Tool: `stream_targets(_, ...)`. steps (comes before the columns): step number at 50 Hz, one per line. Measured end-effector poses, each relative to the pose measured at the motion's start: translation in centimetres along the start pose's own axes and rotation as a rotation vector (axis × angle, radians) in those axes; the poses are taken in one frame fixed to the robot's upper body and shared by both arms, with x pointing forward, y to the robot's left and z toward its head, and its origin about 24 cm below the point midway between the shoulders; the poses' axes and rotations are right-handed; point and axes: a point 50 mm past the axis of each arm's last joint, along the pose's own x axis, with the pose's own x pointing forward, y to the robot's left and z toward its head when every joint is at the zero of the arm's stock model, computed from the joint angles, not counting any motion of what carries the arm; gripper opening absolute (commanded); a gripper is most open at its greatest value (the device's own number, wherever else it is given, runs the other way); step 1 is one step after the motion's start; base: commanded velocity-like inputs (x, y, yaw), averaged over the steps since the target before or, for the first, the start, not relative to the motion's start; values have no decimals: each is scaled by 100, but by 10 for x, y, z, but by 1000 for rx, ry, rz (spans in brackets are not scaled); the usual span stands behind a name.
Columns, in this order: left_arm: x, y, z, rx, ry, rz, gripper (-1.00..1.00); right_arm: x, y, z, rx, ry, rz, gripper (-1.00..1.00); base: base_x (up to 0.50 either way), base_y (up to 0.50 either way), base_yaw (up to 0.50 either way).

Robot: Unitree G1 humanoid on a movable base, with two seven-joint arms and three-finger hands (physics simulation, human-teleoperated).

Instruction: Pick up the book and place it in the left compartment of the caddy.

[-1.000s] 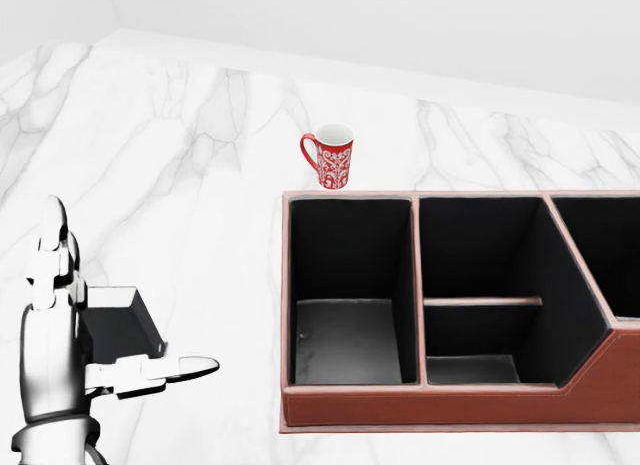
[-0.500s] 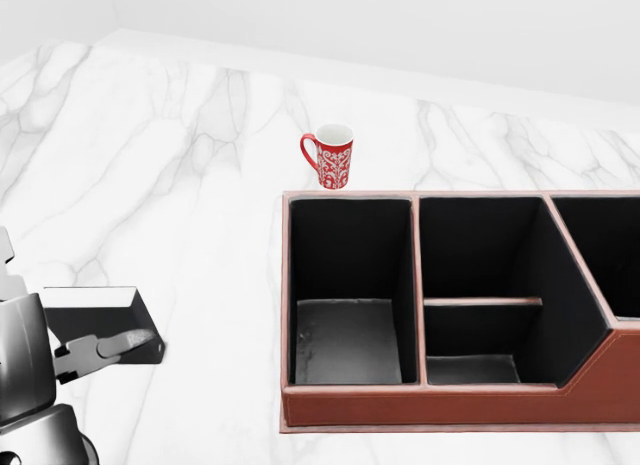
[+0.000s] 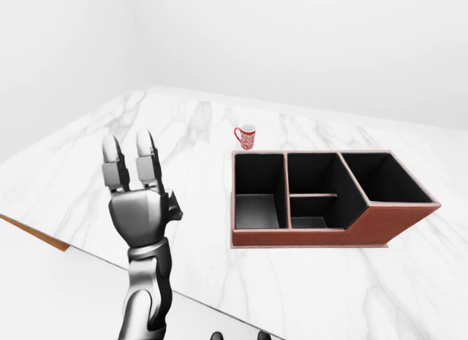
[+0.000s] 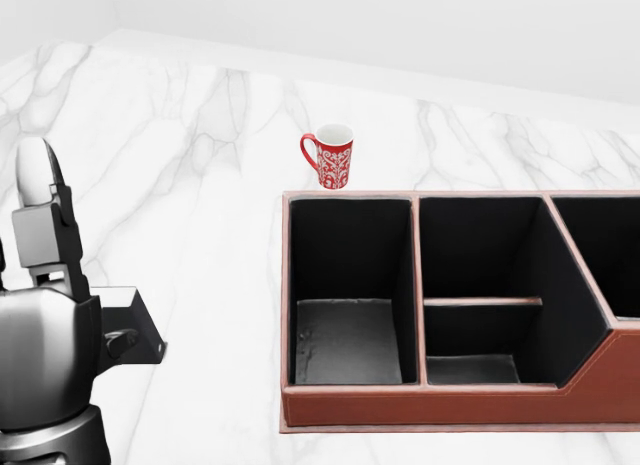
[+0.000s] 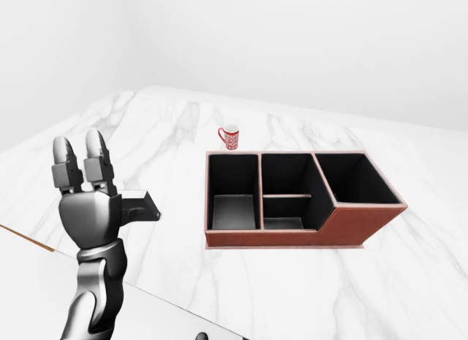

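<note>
The book (image 4: pixel 137 326) is dark and flat and lies on the marble counter, left of the caddy, partly hidden behind my left hand. It also shows in the right-eye view (image 5: pixel 140 205). My left hand (image 3: pixel 131 146) is raised above the counter with its fingers (image 4: pixel 38 190) pointing up, open and empty, on the near side of the book. The red-brown caddy (image 4: pixel 450 406) has black compartments. Its left compartment (image 4: pixel 345 340) is empty. My right hand does not show.
A red patterned mug (image 4: pixel 333 157) stands just above the caddy's left corner in the head view. The counter's near edge (image 3: pixel 33 235) runs diagonally at the lower left of the left-eye view. White walls stand behind the counter.
My left hand has turned from being seen edge-on beside the book, dipped low, and still stands upright with fingers pointing up. The book, caddy and mug have not moved.
</note>
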Motion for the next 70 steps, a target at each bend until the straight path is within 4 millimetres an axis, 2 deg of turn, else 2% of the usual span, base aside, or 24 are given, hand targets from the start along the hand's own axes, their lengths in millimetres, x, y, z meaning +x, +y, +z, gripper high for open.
stream_targets(12, -4, 2, 13, 113, -105, 11, 100, 0, 0, 0, 2, -2, 0, 100, 0, 0, 0)
stream_targets(50, -5, 5, 11, 160, -120, 10, 100, 0, -1, 0, 1, 0, -7, 100, 0, 0, 0)
stream_targets(70, -2, -22, -2, 99, -57, -151, 100, -3, 2, -1, -19, 4, 20, 100, 0, 0, 0)
